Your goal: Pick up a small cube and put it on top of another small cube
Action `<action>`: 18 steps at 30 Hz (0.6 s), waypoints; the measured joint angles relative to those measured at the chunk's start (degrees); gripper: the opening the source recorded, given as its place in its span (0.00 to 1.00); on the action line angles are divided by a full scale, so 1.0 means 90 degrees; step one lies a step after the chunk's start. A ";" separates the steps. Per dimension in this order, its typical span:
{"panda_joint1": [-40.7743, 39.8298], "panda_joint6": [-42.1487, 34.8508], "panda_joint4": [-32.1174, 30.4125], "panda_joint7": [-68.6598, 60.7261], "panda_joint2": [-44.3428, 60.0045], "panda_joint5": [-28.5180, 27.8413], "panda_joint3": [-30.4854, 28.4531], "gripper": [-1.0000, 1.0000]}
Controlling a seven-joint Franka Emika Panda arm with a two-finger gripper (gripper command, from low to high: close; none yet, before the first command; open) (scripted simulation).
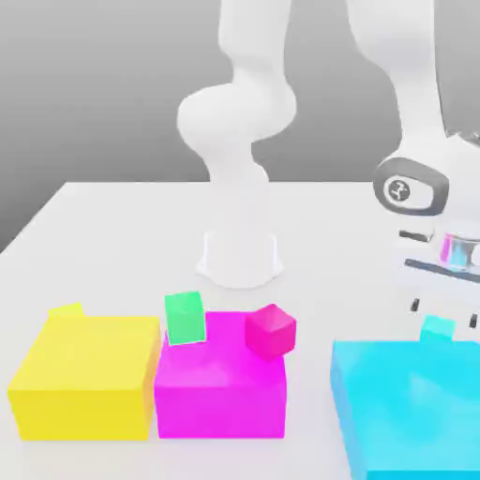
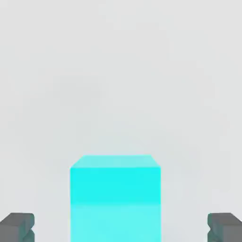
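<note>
Hand (image 1: pixel 442 313) open above one small cyan cube (image 1: pixel 438 329).

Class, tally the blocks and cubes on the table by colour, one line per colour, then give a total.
Yellow: 2, a large block and a small cube
Magenta: 2, a large block and a small cube
Cyan: 2, a large block and the small cube
Green: 1, a small cube
Total: 7

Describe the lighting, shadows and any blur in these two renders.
Exterior view: flat, even light, a grey gradient backdrop, faint shadows under the yellow block and magenta block, soft edges around the gripper. Hand view: the small cyan cube is evenly lit with a brighter band across its face, no glare, fingertips slightly soft.
</note>
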 joint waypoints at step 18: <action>-0.0898 -0.1606 -0.0336 0.0348 -0.1951 0.0466 -0.0300 0.00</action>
